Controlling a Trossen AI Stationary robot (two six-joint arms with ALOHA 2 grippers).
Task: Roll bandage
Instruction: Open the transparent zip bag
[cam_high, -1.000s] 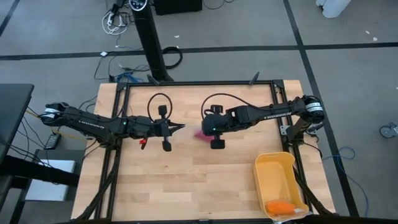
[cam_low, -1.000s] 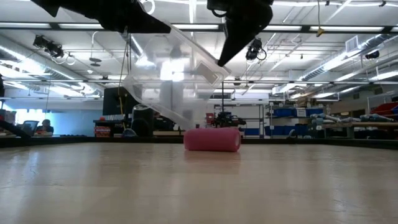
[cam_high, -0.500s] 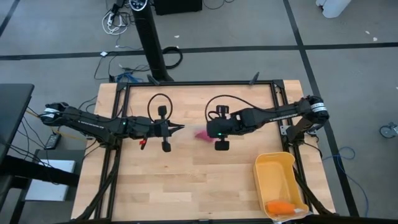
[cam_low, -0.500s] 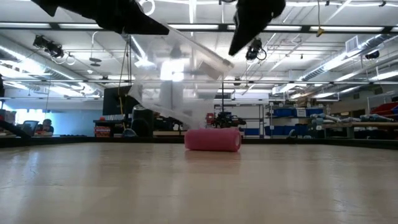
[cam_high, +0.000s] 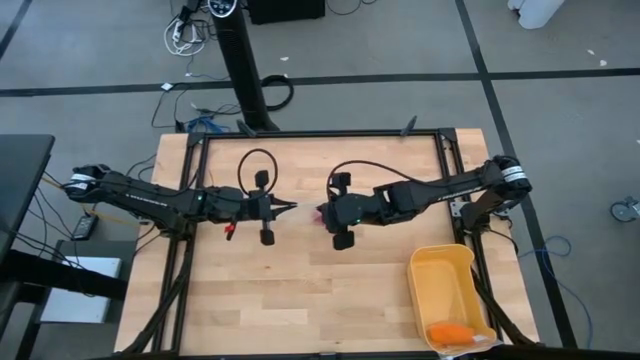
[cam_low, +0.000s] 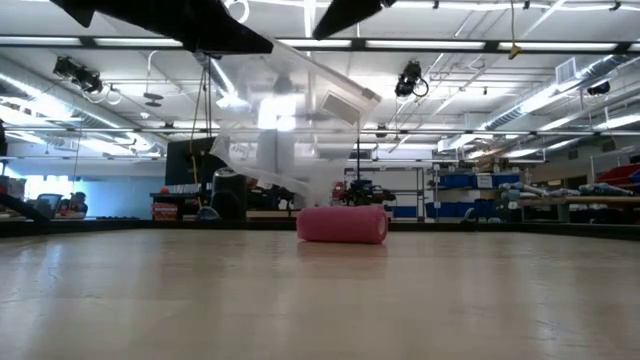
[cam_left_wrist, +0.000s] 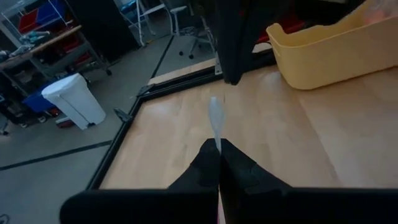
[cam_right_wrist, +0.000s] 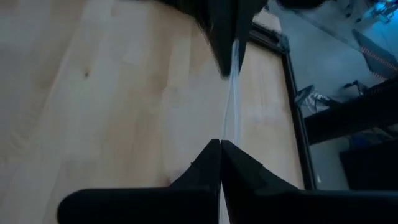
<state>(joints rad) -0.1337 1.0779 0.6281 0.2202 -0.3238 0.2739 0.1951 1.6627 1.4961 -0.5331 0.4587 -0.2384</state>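
My left tool (cam_high: 290, 206), pinched on an edge of the clear plastic bag (cam_low: 290, 125), holds it above the tabletop (cam_high: 300, 290), with the rolled pink bandage (cam_low: 341, 224) lying below them.

Items counted: one pink bandage roll (cam_low: 341, 224); one clear plastic bag (cam_low: 285, 130); one yellow bin (cam_high: 447, 296) containing one orange object (cam_high: 450, 331); two robot arms, each with one gripper: left gripper (cam_high: 290, 207), right gripper (cam_high: 322, 212).
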